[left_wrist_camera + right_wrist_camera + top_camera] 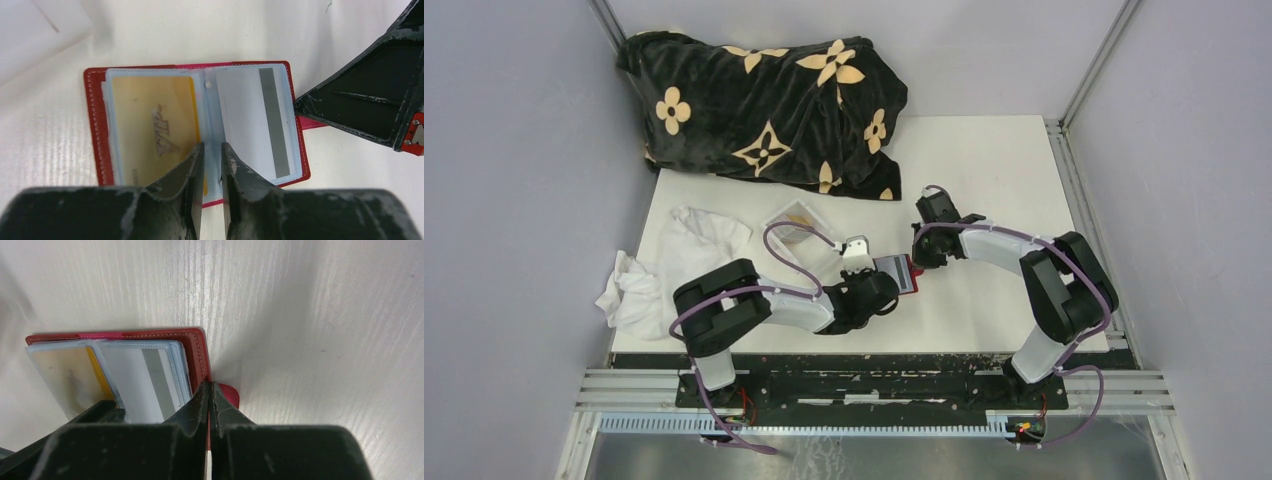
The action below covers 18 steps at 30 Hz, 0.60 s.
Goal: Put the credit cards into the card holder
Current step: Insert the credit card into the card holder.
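**Open card holder pinned between two grippers on a white table**

On the near half of the white table [994, 180], about midway between left and right, the red card holder [902, 272] lies open and flat, its clear sleeves facing up. A yellow card [150, 125] marked "VIP" sits in the left sleeve. A pale grey card [250, 120] with a dark stripe sits in the right one.

The left gripper [212, 147] reaches in from the near side over the holder's middle fold. Its jaws stand a narrow slit apart, and pale sleeve shows through the gap. Whether they nip the sleeve edge I cannot tell. The right gripper [209, 386] has its jaws pressed together, and its tip rests on the holder's right edge, where the red snap tab sticks out.

The tabletop is matt with a fine grain and looks bare to the right of the holder. At the far left corner a black blanket [764, 100] with beige flowers is heaped. A crumpled white cloth [674, 265] hangs over the left edge. A clear plastic box [796, 218] stands just beyond the left arm. Plain grey walls [514, 150] close in left, right and far, with aluminium posts [1099, 60] at the corners. A metal rail [874, 385] at the near edge carries both arm bases.
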Each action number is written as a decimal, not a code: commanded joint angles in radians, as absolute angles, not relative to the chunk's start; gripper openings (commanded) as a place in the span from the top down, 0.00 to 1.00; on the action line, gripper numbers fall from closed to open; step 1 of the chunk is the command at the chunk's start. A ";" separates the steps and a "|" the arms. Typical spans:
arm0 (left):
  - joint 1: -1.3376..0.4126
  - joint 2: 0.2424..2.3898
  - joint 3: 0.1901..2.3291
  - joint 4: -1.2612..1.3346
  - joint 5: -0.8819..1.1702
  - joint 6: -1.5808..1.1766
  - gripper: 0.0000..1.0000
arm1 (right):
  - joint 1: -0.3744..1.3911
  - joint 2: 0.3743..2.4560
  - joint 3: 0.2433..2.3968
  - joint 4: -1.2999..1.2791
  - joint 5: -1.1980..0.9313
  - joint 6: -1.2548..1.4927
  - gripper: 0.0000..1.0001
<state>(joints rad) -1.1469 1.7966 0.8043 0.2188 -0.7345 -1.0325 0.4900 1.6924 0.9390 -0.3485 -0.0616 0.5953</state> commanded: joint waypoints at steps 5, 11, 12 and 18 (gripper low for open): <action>-1.150 1.658 0.747 0.201 -0.825 -0.956 0.66 | 0.507 1.621 0.910 -0.344 0.035 0.534 0.92; -1.151 1.572 0.714 0.186 -0.853 -0.947 0.62 | 0.521 1.580 0.926 -0.342 0.071 0.503 0.76; -1.152 1.555 0.707 0.180 -0.859 -0.950 0.62 | 0.526 1.572 0.928 -0.342 0.077 0.497 0.74; -1.154 1.439 0.659 0.190 -0.890 -0.932 0.61 | 0.551 1.543 0.956 -0.363 0.128 0.463 0.64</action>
